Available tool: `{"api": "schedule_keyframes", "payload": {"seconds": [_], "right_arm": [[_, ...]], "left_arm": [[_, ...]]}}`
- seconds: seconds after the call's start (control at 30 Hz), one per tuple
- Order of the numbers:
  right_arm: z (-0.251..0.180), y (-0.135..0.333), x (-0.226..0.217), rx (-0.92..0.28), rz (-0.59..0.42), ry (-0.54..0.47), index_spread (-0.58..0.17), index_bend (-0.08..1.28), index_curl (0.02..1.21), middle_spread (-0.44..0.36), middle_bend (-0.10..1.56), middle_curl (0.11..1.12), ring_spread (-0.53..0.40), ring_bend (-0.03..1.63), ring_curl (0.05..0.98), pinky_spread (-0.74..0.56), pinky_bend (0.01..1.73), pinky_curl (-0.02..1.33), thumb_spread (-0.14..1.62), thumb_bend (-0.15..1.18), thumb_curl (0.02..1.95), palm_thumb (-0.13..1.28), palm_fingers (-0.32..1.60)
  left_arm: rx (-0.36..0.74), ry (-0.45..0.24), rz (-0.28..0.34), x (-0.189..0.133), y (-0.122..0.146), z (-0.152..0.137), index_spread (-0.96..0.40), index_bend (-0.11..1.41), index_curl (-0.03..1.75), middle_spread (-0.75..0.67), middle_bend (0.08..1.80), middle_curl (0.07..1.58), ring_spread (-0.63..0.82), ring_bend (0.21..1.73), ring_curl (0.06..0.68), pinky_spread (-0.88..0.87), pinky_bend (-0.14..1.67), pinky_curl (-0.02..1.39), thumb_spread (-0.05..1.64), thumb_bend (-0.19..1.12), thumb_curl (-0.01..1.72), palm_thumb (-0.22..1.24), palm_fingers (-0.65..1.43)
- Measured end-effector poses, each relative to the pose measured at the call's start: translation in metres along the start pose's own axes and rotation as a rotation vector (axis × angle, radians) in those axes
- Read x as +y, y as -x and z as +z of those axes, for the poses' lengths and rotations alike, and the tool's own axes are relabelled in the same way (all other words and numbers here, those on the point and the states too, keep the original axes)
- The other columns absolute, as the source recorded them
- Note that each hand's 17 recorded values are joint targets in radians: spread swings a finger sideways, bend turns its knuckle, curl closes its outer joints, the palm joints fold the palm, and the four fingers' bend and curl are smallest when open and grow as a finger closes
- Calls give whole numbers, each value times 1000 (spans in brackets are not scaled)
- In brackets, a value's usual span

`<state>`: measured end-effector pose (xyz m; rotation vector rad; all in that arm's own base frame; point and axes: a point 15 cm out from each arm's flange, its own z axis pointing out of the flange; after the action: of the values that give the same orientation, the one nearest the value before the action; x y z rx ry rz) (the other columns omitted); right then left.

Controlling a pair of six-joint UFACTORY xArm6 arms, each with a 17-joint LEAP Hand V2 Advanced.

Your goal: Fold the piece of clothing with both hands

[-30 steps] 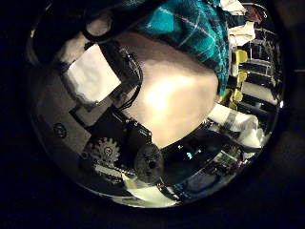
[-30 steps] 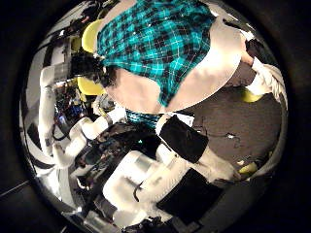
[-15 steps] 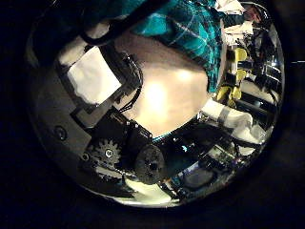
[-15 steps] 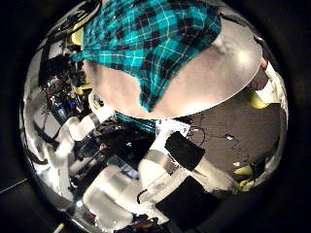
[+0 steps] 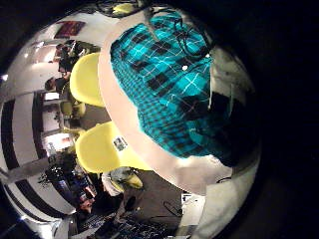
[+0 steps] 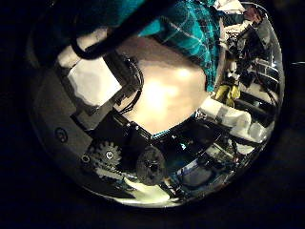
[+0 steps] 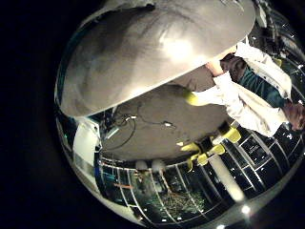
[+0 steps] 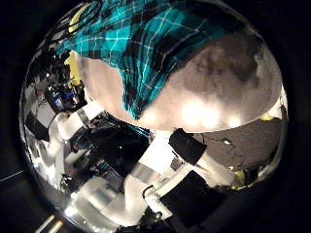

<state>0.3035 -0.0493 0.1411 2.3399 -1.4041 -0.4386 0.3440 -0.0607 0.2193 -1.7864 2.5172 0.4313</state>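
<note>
Left little finger side palm view: plaid shirt lies on round table.

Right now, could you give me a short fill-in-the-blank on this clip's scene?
1. The garment has a teal and black ____ pattern.
2. It lies on a round ____.
3. The chairs beside the table are ____.
4. One corner of the garment hangs over the table's ____.

Missing words: plaid; table; yellow; edge

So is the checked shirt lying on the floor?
No, the teal checked shirt lies on the pale round table, with yellow chairs beside it.
</note>
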Motion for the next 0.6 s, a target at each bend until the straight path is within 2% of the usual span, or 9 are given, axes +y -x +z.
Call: {"api": "schedule_keyframes", "payload": {"seconds": [0.07, 0.1, 0.17, 0.2, 0.27, 0.3, 0.33, 0.43, 0.6], "right_arm": [[1, 4, -4, 3, -4, 4, -309, 182, 313, -106, 350, 396, -97, 637, 254, 114, 490, 196, 1039, 4, 369, 702, 335], [1, 5, -5, 5, 4, 4, -316, 169, 311, -136, 393, 411, -142, 697, 270, 32, 534, 202, 1030, 21, 384, 756, 485], [0, 5, -8, 12, 16, -8, -335, 152, 301, -184, 440, 432, -213, 785, 285, -134, 623, 205, 1015, 23, 402, 812, 661], [-3, 3, -12, 21, 21, -27, -370, 187, 309, -224, 505, 465, -264, 864, 310, -257, 694, 218, 1006, 24, 414, 851, 877], [-9, 0, -21, 39, 33, -69, -401, 238, 342, -260, 569, 505, -292, 905, 344, -320, 746, 245, 1003, 19, 423, 877, 990], [-15, -3, -26, 53, 42, -103, -430, 361, 406, -288, 661, 561, -306, 959, 384, -332, 837, 295, 1007, 17, 431, 904, 1197], [-22, -5, -30, 68, 47, -137, -438, 385, 420, -291, 677, 576, -312, 982, 401, -338, 856, 307, 1007, 15, 435, 911, 1185], [-45, -15, -36, 111, 70, -246, -464, 587, 542, -315, 804, 670, -315, 1090, 474, -339, 996, 386, 1026, 8, 448, 950, 1189], [-42, -22, -12, 109, 124, -286, -457, 869, 727, -320, 998, 815, -310, 1241, 577, -313, 1180, 509, 1108, 14, 483, 1010, 1102]], "left_arm": [[1, -1, 2, 0, 1, -2, -684, 281, 1412, -629, 866, 1136, -470, 1334, 522, -685, 1037, 681, 1120, -13, 593, 817, 916], [1, 0, 1, 1, 2, -3, -682, 277, 1420, -630, 864, 1138, -470, 1333, 521, -685, 1035, 681, 1120, -13, 595, 817, 917], [1, 0, -1, 2, 2, -4, -679, 268, 1434, -633, 861, 1143, -469, 1332, 521, -685, 1032, 682, 1121, -13, 598, 815, 919], [2, 1, 1, 3, 3, -5, -678, 264, 1441, -634, 859, 1145, -469, 1331, 521, -686, 1031, 683, 1121, -12, 599, 815, 921], [4, 1, 1, 5, 5, -6, -675, 258, 1451, -636, 856, 1148, -469, 1330, 521, -686, 1028, 683, 1122, -12, 602, 814, 923], [7, 0, 0, 7, 6, -7, -672, 252, 1459, -637, 852, 1151, -469, 1328, 521, -686, 1026, 683, 1122, -12, 604, 813, 925], [9, -1, 0, 8, 6, -8, -669, 250, 1463, -638, 851, 1151, -469, 1327, 521, -686, 1025, 684, 1122, -12, 604, 813, 925], [14, -5, 1, 11, 10, -11, -659, 236, 1482, -642, 843, 1157, -474, 1323, 519, -688, 1019, 684, 1123, -12, 608, 812, 930], [19, -12, 0, 17, 16, -16, -642, 217, 1505, -647, 830, 1165, -477, 1316, 517, -690, 1009, 686, 1124, -12, 612, 811, 939]]}}
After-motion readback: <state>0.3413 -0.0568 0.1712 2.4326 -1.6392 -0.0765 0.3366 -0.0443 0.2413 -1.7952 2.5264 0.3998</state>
